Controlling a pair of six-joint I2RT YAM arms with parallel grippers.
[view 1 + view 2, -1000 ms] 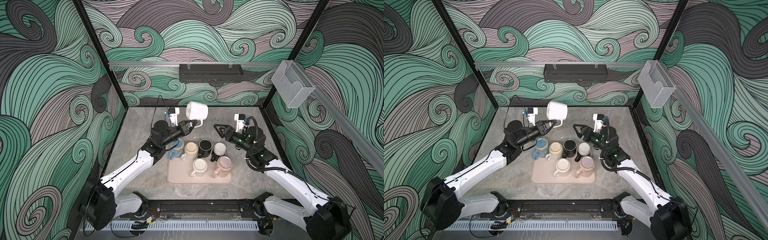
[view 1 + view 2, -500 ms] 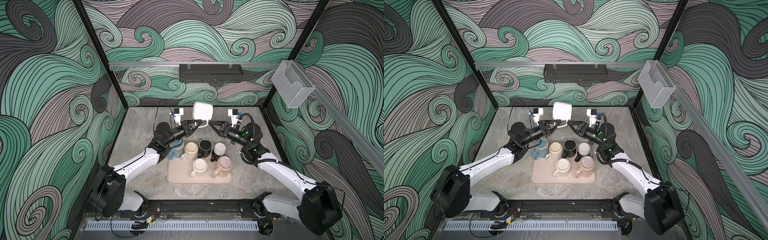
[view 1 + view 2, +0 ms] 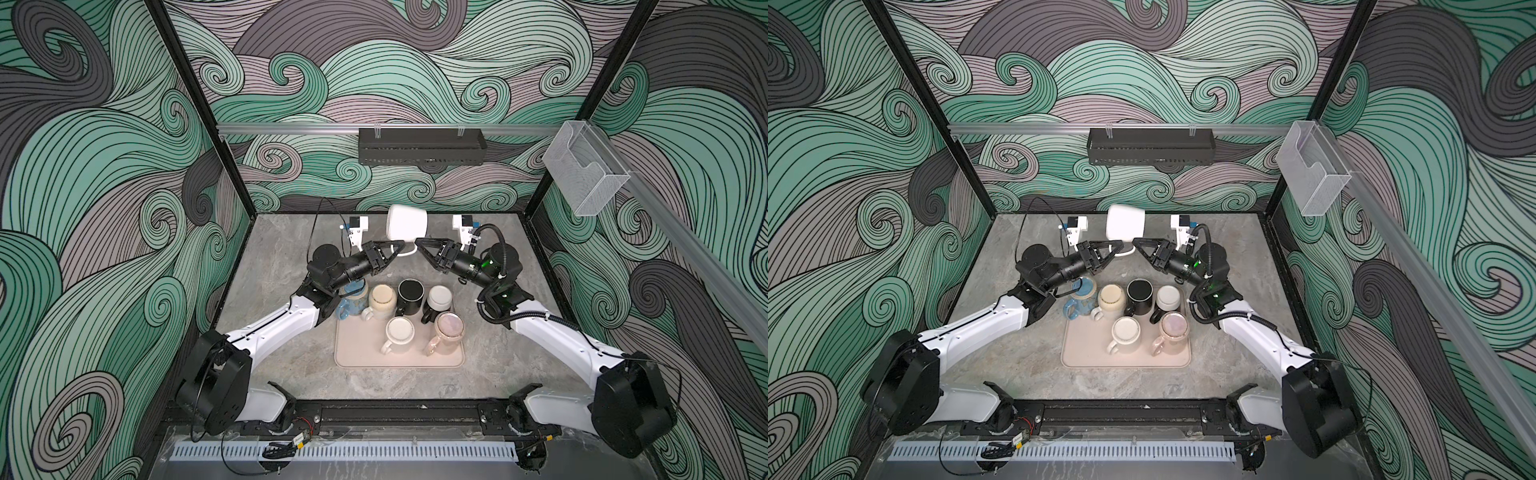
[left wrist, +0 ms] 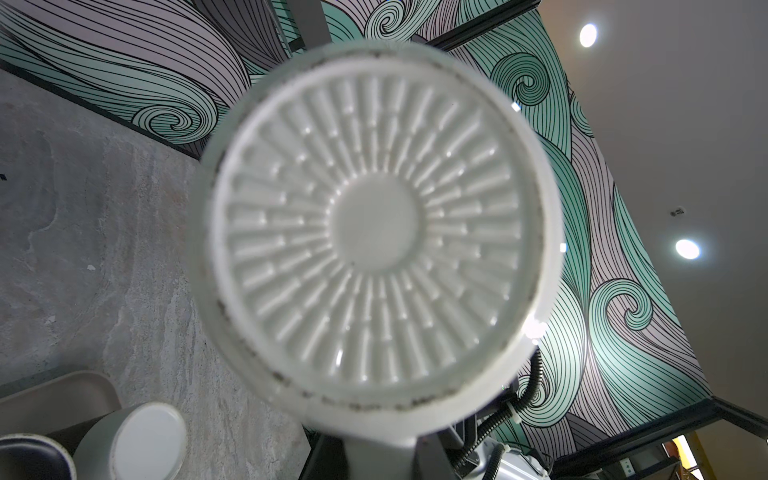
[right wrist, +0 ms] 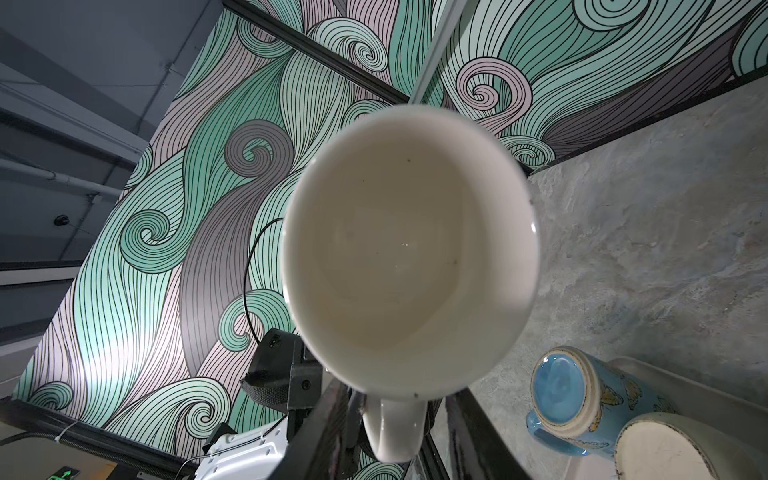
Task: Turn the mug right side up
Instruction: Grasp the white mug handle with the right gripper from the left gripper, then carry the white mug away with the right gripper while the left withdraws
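Observation:
A white mug (image 3: 407, 222) (image 3: 1125, 222) hangs on its side above the back of the table. My left gripper (image 3: 400, 248) (image 3: 1116, 248) is shut on its handle (image 3: 409, 252). In the left wrist view the ribbed base of the mug (image 4: 374, 232) fills the frame, with the left gripper (image 4: 379, 457) below it. My right gripper (image 3: 417, 242) (image 3: 1136, 242) reaches in from the opposite side. The right wrist view looks into the mug's mouth (image 5: 409, 249). There the right gripper (image 5: 395, 436) straddles the handle, its jaws still apart with a gap on one side.
A beige tray (image 3: 361, 353) in the middle of the table carries several mugs, among them a blue one (image 3: 351, 297) under my left arm and a black one (image 3: 410, 295). A black rack (image 3: 422, 145) hangs on the back wall. A clear box (image 3: 584, 174) is mounted at the right.
The left arm has carried the mug a little toward the middle and turned it slightly. The right arm has come in to the handle, and its jaws have narrowed around it.

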